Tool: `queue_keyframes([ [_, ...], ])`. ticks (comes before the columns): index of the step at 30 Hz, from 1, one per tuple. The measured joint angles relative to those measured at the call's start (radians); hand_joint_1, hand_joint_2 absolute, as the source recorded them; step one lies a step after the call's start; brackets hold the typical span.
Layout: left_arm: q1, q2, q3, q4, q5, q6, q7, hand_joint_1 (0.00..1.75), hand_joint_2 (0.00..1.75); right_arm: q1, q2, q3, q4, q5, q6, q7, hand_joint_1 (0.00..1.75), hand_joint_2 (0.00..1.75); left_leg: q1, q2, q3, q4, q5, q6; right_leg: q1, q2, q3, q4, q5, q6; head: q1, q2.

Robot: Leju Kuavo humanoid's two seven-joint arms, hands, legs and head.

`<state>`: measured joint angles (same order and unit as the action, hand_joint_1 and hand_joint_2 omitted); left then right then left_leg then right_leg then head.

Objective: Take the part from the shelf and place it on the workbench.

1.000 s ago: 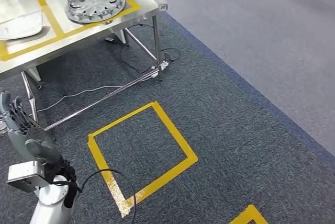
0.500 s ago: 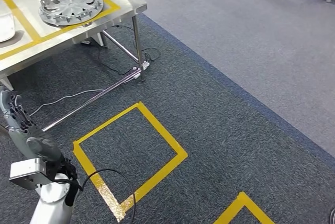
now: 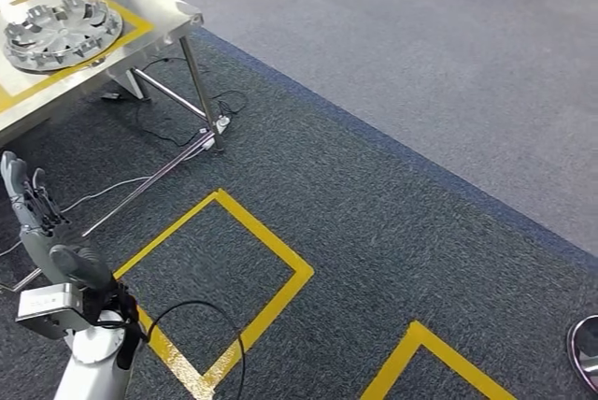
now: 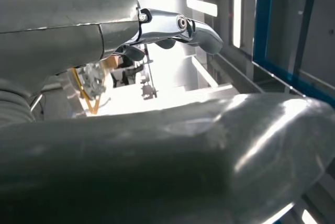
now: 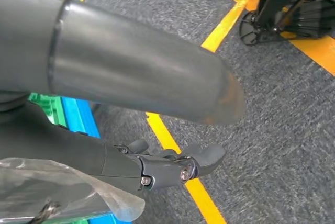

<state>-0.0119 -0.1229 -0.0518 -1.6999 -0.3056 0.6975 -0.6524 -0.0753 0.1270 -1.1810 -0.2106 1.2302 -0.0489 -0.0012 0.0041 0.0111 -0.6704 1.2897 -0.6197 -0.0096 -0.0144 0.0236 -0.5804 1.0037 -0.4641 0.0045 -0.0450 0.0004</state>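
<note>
Silver, round, spoked metal wheel-cover part point(image 3: 60, 31): lies flat, face up, on the workbench top, inside a yellow-taped rectangle, at about 10 o'clock in the head view, near the bench's front corner.

Brushed stainless-steel workbench point(image 3: 159, 7): flat top marked with yellow tape, slanted steel legs and crossbar, standing on dark carpet at 10 o'clock.

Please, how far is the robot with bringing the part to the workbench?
Done: one wheel cover lies on the workbench, inside yellow tape. In hand: the left robot hand is open and empty; the right robot hand is too. Left: probably fetching a part from the shelf, since the head view faces carpet beside the workbench.
</note>
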Motion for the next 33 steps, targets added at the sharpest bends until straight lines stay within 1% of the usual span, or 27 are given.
queue_keyframes([
  [1, 0.0, 0.0, 0.0, 0.001, 0.0, 0.0, 0.0, 0.0, 0.0, 0.001, 0.0, 0.0, 0.0, 0.0, 0.001, 0.0, 0.0, 0.0, 0.0, -0.001, -0.005, 0.014, 0.006, 0.001, 0.0, 0.011, 0.0, 0.001, 0.0, 0.0, 0.0, 0.0],
  [2, 0.0, 0.0, -0.001, 0.002, 0.0, 0.0, 0.001, 0.0, 0.0, 0.001, 0.0, 0.0, 0.0, 0.001, 0.003, 0.001, 0.0, 0.0, 0.0, -0.004, 0.008, -0.014, 0.031, 0.003, 0.001, 0.023, 0.0, 0.001, 0.001, 0.0, 0.0, 0.0],
  [3, 0.0, 0.0, -0.001, 0.003, 0.0, 0.0, 0.002, 0.0, 0.0, 0.002, 0.0, 0.0, 0.0, 0.002, 0.004, 0.002, 0.0, 0.0, 0.0, -0.011, 0.037, -0.076, 0.07, 0.007, 0.001, 0.034, 0.001, 0.002, 0.001, 0.0, 0.0, 0.0],
  [5, -0.001, 0.001, -0.002, 0.003, 0.0, 0.0, 0.003, 0.0, 0.0, 0.0, 0.002, 0.0, 0.0, 0.004, 0.005, 0.003, 0.0, 0.0, 0.002, -0.046, 0.097, -0.209, 0.126, 0.016, 0.001, 0.056, -0.001, 0.005, 0.003, 0.005, 0.0, 0.0],
  [6, -0.002, 0.002, -0.003, 0.003, 0.0, 0.0, 0.003, 0.0, 0.0, -0.001, 0.003, 0.0, 0.0, 0.004, 0.006, 0.004, 0.0, 0.0, 0.002, -0.059, 0.114, -0.248, 0.136, 0.019, 0.0, 0.065, -0.006, 0.006, 0.005, 0.009, 0.0, 0.0],
  [7, -0.003, 0.002, -0.004, 0.004, 0.0, 0.0, 0.003, 0.0, 0.0, -0.001, 0.004, 0.0, 0.0, 0.005, 0.006, 0.005, 0.0, 0.0, 0.001, -0.066, 0.118, -0.262, 0.134, 0.02, -0.001, 0.073, -0.011, 0.007, 0.008, 0.015, 0.001, 0.0],
  [9, -0.005, 0.002, -0.006, 0.004, 0.0, 0.0, 0.004, 0.0, 0.0, 0.002, 0.004, 0.0, 0.0, 0.007, 0.006, 0.006, 0.0, 0.0, 0.0, -0.052, 0.118, -0.271, 0.139, 0.027, -0.006, 0.085, -0.021, 0.005, 0.013, 0.029, 0.001, 0.0],
  [10, -0.007, 0.002, -0.008, 0.004, -0.001, 0.0, 0.004, 0.0, 0.0, 0.004, 0.004, 0.0, 0.0, 0.007, 0.007, 0.007, 0.0, 0.0, 0.002, -0.043, 0.119, -0.277, 0.143, 0.033, -0.005, 0.077, -0.026, 0.009, 0.009, 0.034, 0.001, 0.0],
  [11, -0.009, 0.002, -0.01, 0.004, -0.001, 0.0, 0.004, 0.0, 0.0, 0.005, 0.004, 0.0, 0.0, 0.008, 0.007, 0.008, 0.0, 0.0, 0.004, -0.033, 0.121, -0.283, 0.147, 0.039, -0.003, 0.059, -0.038, 0.029, -0.004, 0.039, 0.004, 0.0],
  [12, -0.01, 0.001, -0.012, 0.005, -0.001, 0.0, 0.004, 0.0, 0.0, 0.004, 0.004, 0.0, 0.0, 0.009, 0.008, 0.008, 0.0, 0.0, 0.006, -0.022, 0.121, -0.288, 0.151, 0.045, -0.002, 0.034, -0.06, 0.07, -0.029, 0.042, 0.007, 0.0],
  [13, -0.01, 0.001, -0.013, 0.005, -0.001, 0.0, 0.004, 0.0, 0.0, 0.003, 0.004, 0.0, 0.0, 0.009, 0.008, 0.008, 0.0, 0.0, 0.004, -0.012, 0.12, -0.289, 0.151, 0.048, -0.001, 0.008, -0.089, 0.13, -0.061, 0.046, 0.01, 0.0],
  [14, -0.009, 0.001, -0.014, 0.006, -0.001, 0.0, 0.004, 0.0, 0.0, 0.002, 0.004, 0.0, 0.0, 0.009, 0.008, 0.008, 0.0, 0.0, 0.003, 0.0, 0.118, -0.288, 0.152, 0.05, -0.001, -0.007, -0.122, 0.201, -0.092, 0.049, 0.014, 0.0],
  [15, -0.009, 0.002, -0.014, 0.006, -0.001, 0.0, 0.004, 0.0, 0.0, 0.001, 0.004, 0.0, 0.0, 0.009, 0.008, 0.008, 0.0, 0.0, 0.002, 0.012, 0.117, -0.288, 0.152, 0.05, -0.002, -0.014, -0.149, 0.259, -0.113, 0.052, 0.014, 0.0],
  [16, -0.008, 0.002, -0.015, 0.008, -0.001, 0.0, 0.004, 0.0, 0.0, 0.002, 0.004, 0.0, 0.0, 0.009, 0.008, 0.008, 0.0, 0.0, 0.002, 0.023, 0.117, -0.288, 0.152, 0.05, -0.002, -0.017, -0.159, 0.285, -0.116, 0.054, 0.014, 0.0],
  [17, -0.009, 0.002, -0.016, 0.009, -0.001, 0.0, 0.004, 0.0, 0.0, 0.003, 0.004, 0.0, 0.0, 0.009, 0.008, 0.009, 0.0, 0.0, 0.002, 0.034, 0.117, -0.288, 0.151, 0.049, -0.003, -0.02, -0.148, 0.271, -0.1, 0.055, 0.015, 0.0],
  [18, -0.009, 0.002, -0.017, 0.01, -0.001, 0.0, 0.004, 0.0, 0.0, 0.004, 0.004, 0.0, 0.0, 0.009, 0.008, 0.009, 0.0, 0.0, 0.002, 0.043, 0.118, -0.287, 0.151, 0.048, -0.003, -0.027, -0.118, 0.219, -0.071, 0.055, 0.015, 0.0],
  [20, -0.01, 0.002, -0.018, 0.01, -0.001, 0.0, 0.004, 0.0, 0.0, 0.003, 0.004, 0.0, 0.0, 0.009, 0.008, 0.009, 0.0, 0.0, -0.002, 0.059, 0.119, -0.283, 0.146, 0.041, -0.002, -0.065, -0.037, 0.076, -0.021, 0.049, 0.016, 0.0],
  [21, -0.01, 0.002, -0.019, 0.01, -0.001, 0.0, 0.004, 0.0, 0.0, 0.001, 0.004, 0.0, 0.0, 0.009, 0.008, 0.009, 0.0, 0.0, -0.006, 0.067, 0.119, -0.281, 0.144, 0.036, 0.0, -0.079, -0.01, 0.029, -0.01, 0.044, 0.015, 0.0],
  [22, -0.01, 0.002, -0.019, 0.01, -0.001, 0.0, 0.004, 0.0, 0.0, -0.001, 0.005, 0.0, 0.0, 0.009, 0.008, 0.008, 0.0, 0.0, -0.009, 0.074, 0.119, -0.279, 0.143, 0.031, 0.003, -0.088, 0.003, 0.006, -0.008, 0.037, 0.014, 0.0],
  [24, -0.01, 0.002, -0.02, 0.01, -0.002, 0.0, 0.006, 0.0, 0.0, 0.0, 0.005, 0.0, 0.0, 0.01, 0.008, 0.009, 0.0, 0.0, -0.01, 0.089, 0.121, -0.28, 0.143, 0.021, 0.006, -0.072, 0.002, 0.003, -0.005, 0.023, 0.012, 0.0],
  [25, -0.011, 0.002, -0.02, 0.01, -0.002, 0.0, 0.007, 0.0, 0.0, 0.001, 0.005, 0.0, 0.0, 0.011, 0.008, 0.01, 0.0, 0.0, -0.008, 0.083, 0.121, -0.276, 0.138, 0.016, 0.005, -0.063, 0.001, 0.001, -0.003, 0.017, 0.012, 0.0],
  [26, -0.011, 0.002, -0.02, 0.01, -0.002, 0.0, 0.007, 0.0, 0.0, 0.002, 0.005, 0.0, 0.0, 0.011, 0.008, 0.01, 0.0, 0.0, -0.005, 0.066, 0.115, -0.258, 0.122, 0.01, 0.003, -0.054, 0.001, -0.001, 0.0, 0.011, 0.011, 0.0],
  [28, -0.009, 0.004, -0.02, 0.011, -0.001, 0.0, 0.008, 0.0, 0.0, 0.001, 0.005, 0.0, 0.0, 0.012, 0.008, 0.013, 0.0, 0.0, -0.001, 0.018, 0.077, -0.162, 0.062, 0.002, 0.001, -0.035, 0.001, -0.003, 0.004, 0.001, 0.007, 0.0],
  [30, -0.004, 0.007, -0.021, 0.013, -0.001, 0.0, 0.01, 0.0, 0.0, 0.0, 0.005, 0.0, 0.0, 0.012, 0.008, 0.016, 0.0, 0.0, 0.0, 0.0, 0.02, -0.032, 0.005, 0.001, 0.002, -0.013, -0.001, -0.003, 0.005, -0.003, 0.005, 0.0],
  [31, -0.003, 0.008, -0.021, 0.015, 0.0, 0.0, 0.012, 0.0, 0.0, 0.0, 0.005, 0.0, 0.0, 0.012, 0.008, 0.017, 0.0, 0.0, 0.0, -0.002, 0.004, 0.002, 0.0, 0.002, 0.003, -0.002, -0.001, -0.002, 0.006, -0.004, 0.006, 0.0],
  [32, -0.001, 0.008, -0.021, 0.016, 0.0, 0.0, 0.013, 0.0, 0.0, 0.001, 0.005, 0.0, 0.0, 0.012, 0.008, 0.018, 0.0, 0.0, 0.0, -0.003, 0.006, -0.002, 0.015, 0.004, 0.003, 0.01, -0.001, -0.002, 0.006, -0.004, 0.005, 0.0],
  [33, -0.001, 0.008, -0.021, 0.017, 0.0, 0.0, 0.015, 0.0, 0.0, 0.001, 0.005, -0.001, 0.0, 0.012, 0.008, 0.019, 0.0, 0.0, 0.0, -0.007, 0.024, -0.043, 0.047, 0.007, 0.003, 0.022, -0.001, 0.0, 0.007, -0.004, 0.005, 0.0],
])
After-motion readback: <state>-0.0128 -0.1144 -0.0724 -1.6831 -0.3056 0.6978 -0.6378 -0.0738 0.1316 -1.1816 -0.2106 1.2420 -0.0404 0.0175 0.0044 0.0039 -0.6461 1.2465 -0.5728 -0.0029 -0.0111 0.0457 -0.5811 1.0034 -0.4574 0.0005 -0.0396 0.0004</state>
